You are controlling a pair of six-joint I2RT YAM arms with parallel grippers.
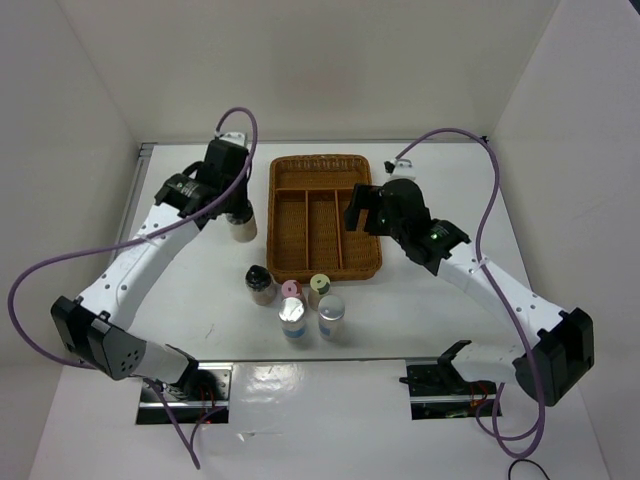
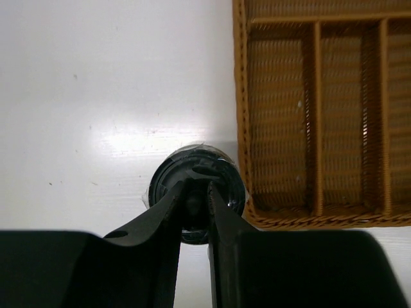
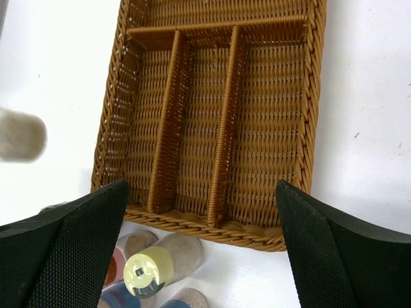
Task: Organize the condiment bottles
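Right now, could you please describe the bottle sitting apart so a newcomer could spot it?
Find the brown wicker tray mid-table. Just off its left wall is a black-capped bottle, held by the left gripper, jaws shut. The other five bottles huddle at the tray's near end.

Bright, even light from above fills the top view. The white table point(image 1: 200, 300) and the walls nearly wash out, shadows under the arms are faint and soft, and the glossy strip at the near edge throws glare. In the left wrist view 1 pale hotspot sits on the table. There the wicker tray point(image 2: 308, 115) is sharp, the left gripper point(image 2: 197, 192) is a black silhouette, and the black-capped jar point(image 2: 225, 176) beneath it is slightly soft. In the right wrist view 1 pale jar point(image 3: 19, 135) at the left edge is blurred.
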